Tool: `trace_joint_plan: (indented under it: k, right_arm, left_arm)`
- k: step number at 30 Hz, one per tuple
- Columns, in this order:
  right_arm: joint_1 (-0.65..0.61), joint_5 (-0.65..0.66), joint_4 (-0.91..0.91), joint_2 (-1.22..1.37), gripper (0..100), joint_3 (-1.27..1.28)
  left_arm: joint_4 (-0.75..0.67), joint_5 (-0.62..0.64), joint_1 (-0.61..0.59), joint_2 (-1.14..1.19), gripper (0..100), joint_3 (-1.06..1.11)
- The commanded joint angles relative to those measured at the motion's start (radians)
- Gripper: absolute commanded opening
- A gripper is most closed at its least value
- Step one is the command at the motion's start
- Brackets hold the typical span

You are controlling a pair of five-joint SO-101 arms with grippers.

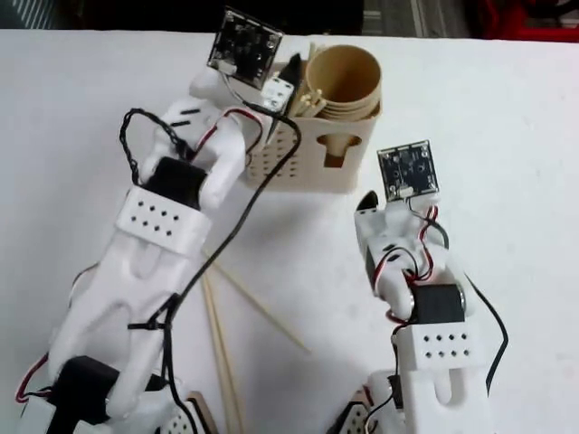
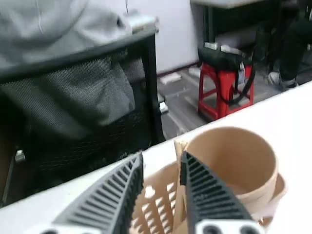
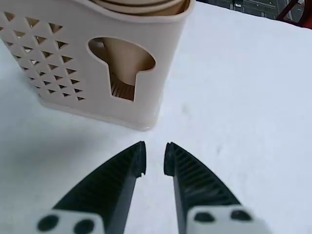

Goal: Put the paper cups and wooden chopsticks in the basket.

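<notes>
**Cups nested, loose chopsticks waiting**

We are holding the left gripper (image 2: 162, 157) with fingers slightly apart over the basket (image 1: 308, 158). A chopstick (image 2: 179, 148) is standing between them, seemingly lined up to drop beside the nested paper cups (image 2: 234, 156) just beyond. The right gripper (image 3: 153, 146), fingers narrowly apart and empty, is hovering above the table (image 3: 243, 97) before the basket. Loose chopsticks (image 1: 222, 353) are lying well behind both.

Left claw (image 2: 162, 163) raised, jaws slightly parted, right claw (image 3: 154, 158) low, jaws barely apart
</notes>
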Motion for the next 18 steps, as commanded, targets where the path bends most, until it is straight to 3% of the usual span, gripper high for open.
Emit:
trace_joint_plan:
  k: [1,12,18]
  right_arm:
    - [0.001,-0.006,-0.010,-0.016,7.7,-0.009]
    - [-0.004,-0.002,0.030,-0.016,14.7,-0.020]
    - [-0.107,0.052,0.185,-0.007,14.6,-0.132]
  left_arm:
    - [0.133,-0.008,-0.027,-0.018,15,-0.147]
    - [0.583,-0.014,-0.094,-0.018,18,-0.460]
    - [0.796,-0.015,-0.105,-0.018,18,-0.608]
